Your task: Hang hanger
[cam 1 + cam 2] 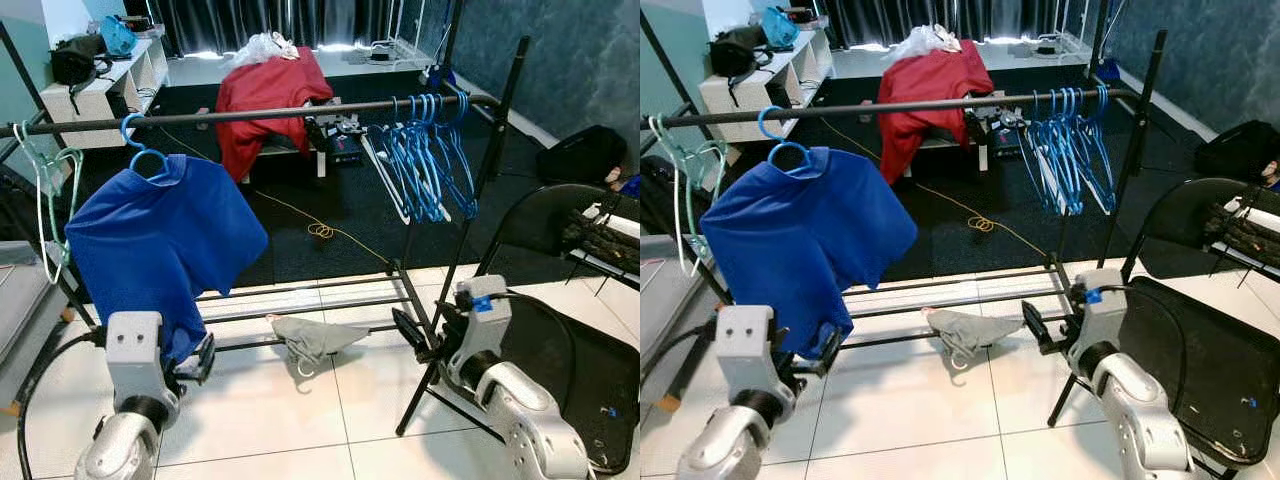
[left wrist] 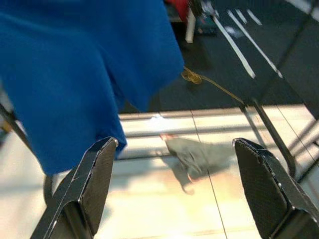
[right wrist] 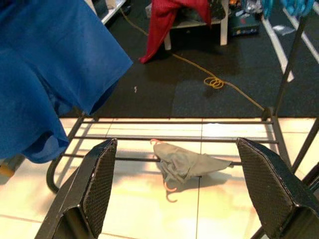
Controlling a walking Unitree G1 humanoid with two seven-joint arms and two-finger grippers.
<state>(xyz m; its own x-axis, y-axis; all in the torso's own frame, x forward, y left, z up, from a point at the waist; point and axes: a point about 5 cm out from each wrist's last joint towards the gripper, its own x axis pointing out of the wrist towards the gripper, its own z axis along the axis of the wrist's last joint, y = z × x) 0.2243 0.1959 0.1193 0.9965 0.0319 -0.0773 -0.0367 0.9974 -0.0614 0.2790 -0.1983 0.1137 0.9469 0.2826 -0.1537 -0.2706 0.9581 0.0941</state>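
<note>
You are looking down at a garment rack whose top rail [image 1: 270, 113] is running across in front of you. A blue shirt [image 1: 160, 245] is hanging on a blue hanger [image 1: 140, 150] toward the rail's left end, already hooked over the rail and tilted, so that garment looks dealt with. To the right, a bunch of empty blue hangers [image 1: 425, 150] is crowding the rail near the upright, and a pale green hanger [image 1: 45, 195] is dangling at the far left.

The piece you are probably after is the grey garment [image 3: 187, 164] lying crumpled across the rack's nearest lower bar [image 1: 300, 295]. A pinkish hanger hook [image 3: 170, 191] is sticking out from under it, so it seems to be on its hanger and needing to go back up.

Your left tool [image 2: 174, 194] is sitting low beside the blue shirt's hem with its fingers spread wide apart and holding nothing; the grey garment is lying ahead between them. Your right tool [image 3: 182, 189] is likewise spread wide and empty, aimed at the same garment from the other side, near the rack's right leg.

Both are staying apart because nothing has been picked up yet. You are likely needing to bend down toward the floor, and the exposed hook looks like the firmer thing to grasp, since the loose cloth could slip off.
</note>
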